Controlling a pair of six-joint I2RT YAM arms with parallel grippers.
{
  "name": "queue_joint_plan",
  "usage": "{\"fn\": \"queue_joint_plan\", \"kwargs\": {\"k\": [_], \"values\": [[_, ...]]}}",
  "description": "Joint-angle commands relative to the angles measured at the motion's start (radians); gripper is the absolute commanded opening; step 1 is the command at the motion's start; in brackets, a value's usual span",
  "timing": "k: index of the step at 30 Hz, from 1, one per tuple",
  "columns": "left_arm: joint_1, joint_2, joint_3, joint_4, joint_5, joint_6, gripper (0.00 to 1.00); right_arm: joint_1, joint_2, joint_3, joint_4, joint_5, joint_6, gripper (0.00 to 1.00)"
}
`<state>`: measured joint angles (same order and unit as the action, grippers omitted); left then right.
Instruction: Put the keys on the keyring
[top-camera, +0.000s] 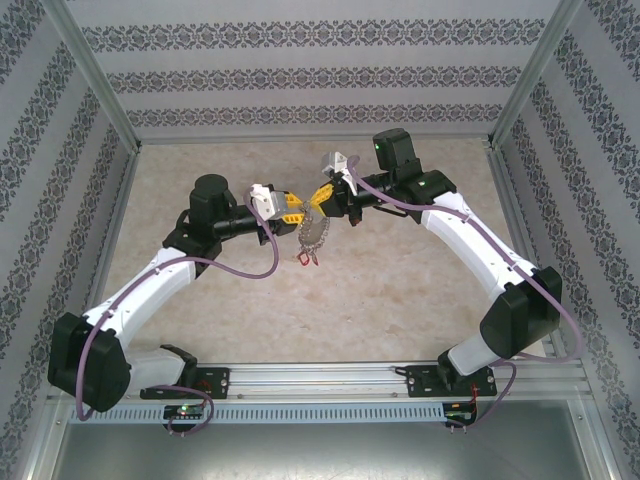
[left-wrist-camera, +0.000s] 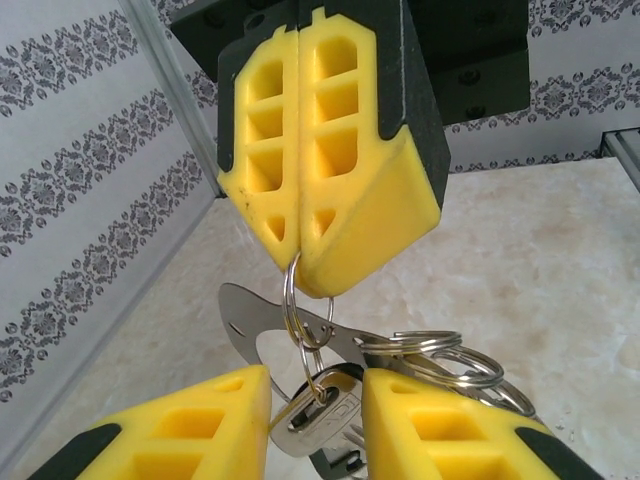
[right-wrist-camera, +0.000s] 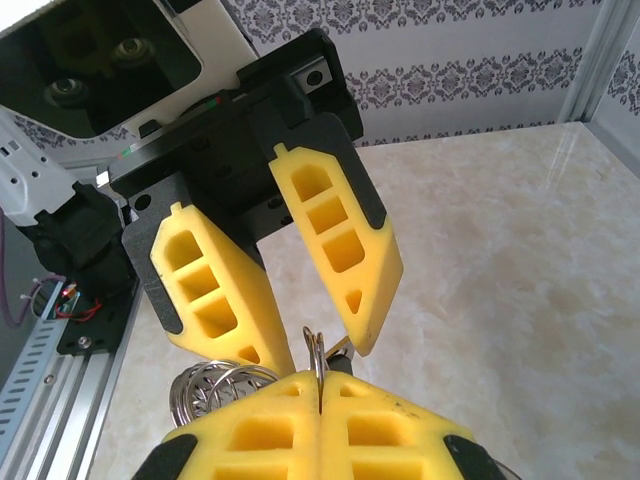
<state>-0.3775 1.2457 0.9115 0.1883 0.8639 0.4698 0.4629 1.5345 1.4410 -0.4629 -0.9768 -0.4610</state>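
Aloft, silvery keyring (top-camera: 313, 232) — thin loops, red-headed keys (top-camera: 305, 257) dangling

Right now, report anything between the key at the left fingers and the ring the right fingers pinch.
Nothing visible stands between them. The silver key lies between the left fingers and hangs by a small link from the split ring, which the right fingers pinch shut. Other rings bunch off to the side.

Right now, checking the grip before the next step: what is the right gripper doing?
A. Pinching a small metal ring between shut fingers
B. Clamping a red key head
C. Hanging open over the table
A: the right gripper has its fingers pressed together on a small metal ring.
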Motion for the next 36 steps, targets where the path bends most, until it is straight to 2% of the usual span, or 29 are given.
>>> {"fn": "queue_joint_plan", "kwargs": {"k": [1, 3, 12, 19, 21, 30, 36], "values": [[0.012, 0.011, 0.047, 0.013, 0.048, -0.016, 0.3, 0.013, 0.001, 0.029, 0.011, -0.003, 0.009, 0.0], [0.011, 0.021, 0.055, 0.012, 0.058, -0.018, 0.29, 0.014, 0.0, 0.029, 0.012, 0.005, 0.009, 0.0], [0.011, 0.031, 0.056, -0.003, 0.053, -0.008, 0.09, 0.014, -0.003, 0.028, 0.02, 0.016, 0.029, 0.0], [0.012, 0.014, 0.043, -0.05, 0.03, 0.029, 0.08, 0.016, -0.035, 0.029, 0.059, 0.032, 0.137, 0.0], [0.012, 0.007, 0.037, -0.052, 0.012, 0.034, 0.0, 0.014, -0.042, 0.028, 0.069, 0.033, 0.173, 0.0], [0.01, 0.0, 0.032, -0.089, -0.045, 0.079, 0.0, 0.039, -0.083, -0.03, 0.218, 0.123, 0.429, 0.0], [0.008, 0.004, 0.034, -0.122, -0.049, 0.112, 0.0, 0.025, -0.102, -0.109, 0.402, 0.167, 0.596, 0.0]]}}
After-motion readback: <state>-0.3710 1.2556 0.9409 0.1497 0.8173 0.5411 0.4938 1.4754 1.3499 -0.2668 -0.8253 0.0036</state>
